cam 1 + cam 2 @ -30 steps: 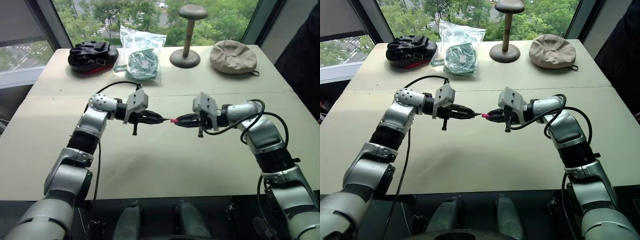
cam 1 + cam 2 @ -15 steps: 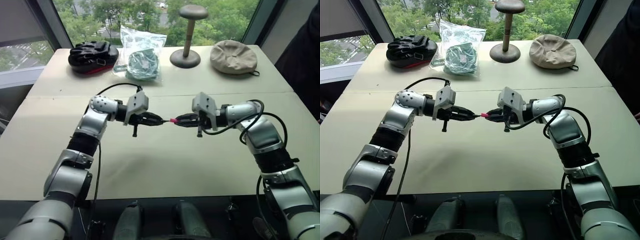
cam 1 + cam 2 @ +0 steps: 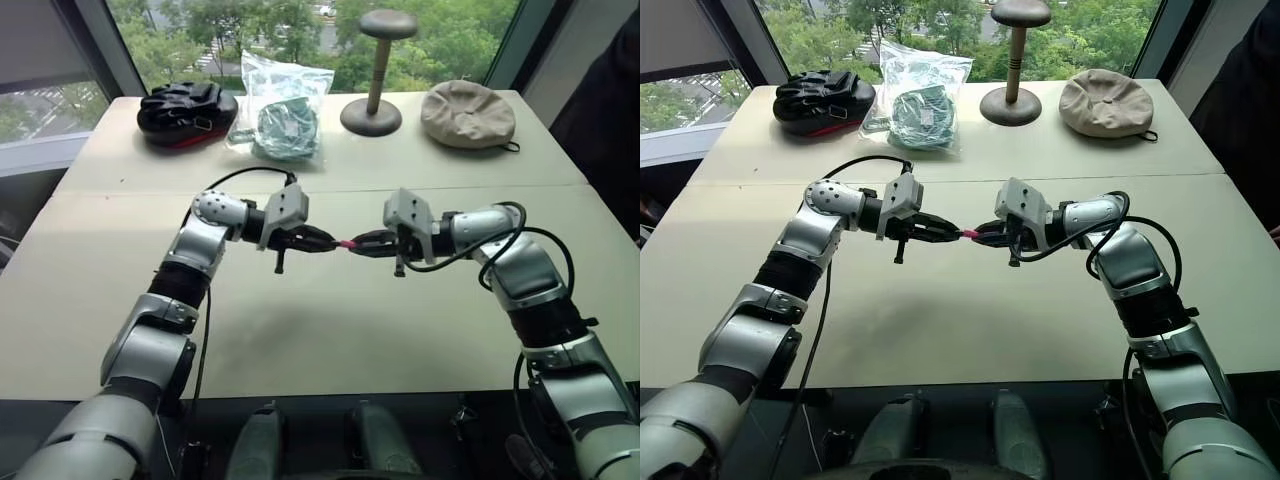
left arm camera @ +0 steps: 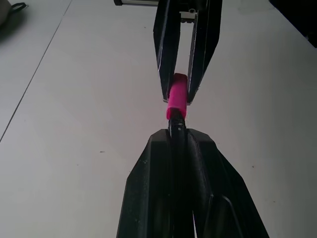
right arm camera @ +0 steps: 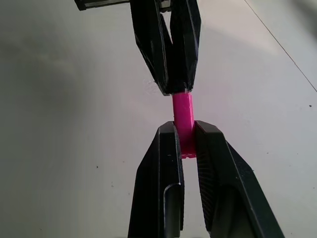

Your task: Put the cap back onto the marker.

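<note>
Both grippers meet tip to tip above the middle of the table. My left gripper is shut on the black marker. Its fingers hide almost all of the marker, leaving a short stub showing past their tips. My right gripper is shut on the pink cap, which points back toward the left gripper. In the right wrist view the cap bridges my right gripper and the left fingertips. In the left wrist view the cap sits over the marker's end, in line with it.
Along the table's far edge lie a black and red padded mitt, a clear bag with a green bundle, a wooden stand and a beige fabric hat. A seam crosses the tabletop behind the grippers.
My left forearm has swung slightly to the right, narrowing the gap, so the left fingertips now reach the cap. The right arm has stayed still.
</note>
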### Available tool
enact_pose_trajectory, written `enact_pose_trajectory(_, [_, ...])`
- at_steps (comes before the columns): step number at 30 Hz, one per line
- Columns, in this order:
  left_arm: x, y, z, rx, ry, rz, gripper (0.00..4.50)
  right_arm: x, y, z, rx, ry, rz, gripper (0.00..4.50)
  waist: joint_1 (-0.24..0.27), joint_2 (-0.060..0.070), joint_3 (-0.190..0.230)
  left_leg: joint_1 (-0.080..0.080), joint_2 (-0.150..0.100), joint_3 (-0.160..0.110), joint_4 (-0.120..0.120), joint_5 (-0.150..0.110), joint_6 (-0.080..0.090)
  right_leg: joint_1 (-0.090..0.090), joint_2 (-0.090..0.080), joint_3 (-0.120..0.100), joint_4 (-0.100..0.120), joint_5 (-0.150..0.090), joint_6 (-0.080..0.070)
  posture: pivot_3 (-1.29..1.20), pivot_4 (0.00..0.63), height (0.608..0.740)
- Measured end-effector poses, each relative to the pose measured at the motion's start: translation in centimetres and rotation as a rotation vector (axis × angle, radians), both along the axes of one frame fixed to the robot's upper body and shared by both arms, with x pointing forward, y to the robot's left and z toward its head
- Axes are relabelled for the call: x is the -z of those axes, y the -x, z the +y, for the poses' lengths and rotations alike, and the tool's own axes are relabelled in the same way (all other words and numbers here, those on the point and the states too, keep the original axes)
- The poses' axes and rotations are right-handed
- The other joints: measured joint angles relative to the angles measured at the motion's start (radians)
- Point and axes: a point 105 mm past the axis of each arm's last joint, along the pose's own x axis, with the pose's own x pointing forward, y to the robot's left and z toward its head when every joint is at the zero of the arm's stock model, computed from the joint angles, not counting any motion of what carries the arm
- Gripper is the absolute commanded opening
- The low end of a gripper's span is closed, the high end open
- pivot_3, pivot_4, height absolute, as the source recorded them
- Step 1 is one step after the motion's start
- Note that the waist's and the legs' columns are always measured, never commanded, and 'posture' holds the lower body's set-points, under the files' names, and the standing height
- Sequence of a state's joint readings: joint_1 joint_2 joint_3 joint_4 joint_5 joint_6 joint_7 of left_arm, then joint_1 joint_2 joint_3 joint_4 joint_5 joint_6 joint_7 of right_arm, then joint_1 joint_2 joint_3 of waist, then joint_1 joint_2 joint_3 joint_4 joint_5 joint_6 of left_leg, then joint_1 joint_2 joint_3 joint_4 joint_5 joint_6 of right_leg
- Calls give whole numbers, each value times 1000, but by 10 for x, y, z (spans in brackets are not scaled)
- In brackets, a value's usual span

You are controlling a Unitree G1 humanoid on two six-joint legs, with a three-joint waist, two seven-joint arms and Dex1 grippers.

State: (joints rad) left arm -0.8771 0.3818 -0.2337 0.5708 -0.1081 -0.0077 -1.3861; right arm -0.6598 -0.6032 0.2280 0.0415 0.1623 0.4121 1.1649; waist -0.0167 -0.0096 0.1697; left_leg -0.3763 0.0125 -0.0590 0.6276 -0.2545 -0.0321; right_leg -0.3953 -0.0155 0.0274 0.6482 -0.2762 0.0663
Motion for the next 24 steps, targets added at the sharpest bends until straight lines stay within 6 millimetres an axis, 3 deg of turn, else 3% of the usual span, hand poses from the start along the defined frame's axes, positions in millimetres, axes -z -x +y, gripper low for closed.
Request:
enact_pose_trajectory(8, [3, 2, 1, 38, -74, -29, 0, 5, -2, 6, -54, 55, -33, 17, 0, 0, 0, 0, 0, 0, 0, 0, 0, 0, 0, 0, 0, 0, 0, 0, 150, 740])
enact_pose_trajectory(15, [-13, -4, 1, 71, -134, -205, 0, -11, -11, 14, -87, 107, -108, 17, 0, 0, 0, 0, 0, 0, 0, 0, 0, 0, 0, 0, 0, 0, 0, 0, 150, 740])
enact_pose_trajectory(24, [-3, -7, 9, 3, -106, -149, 0, -5, -18, 29, -49, 95, -63, 17, 0, 0, 0, 0, 0, 0, 0, 0, 0, 0, 0, 0, 1, 0, 0, 0, 150, 740])
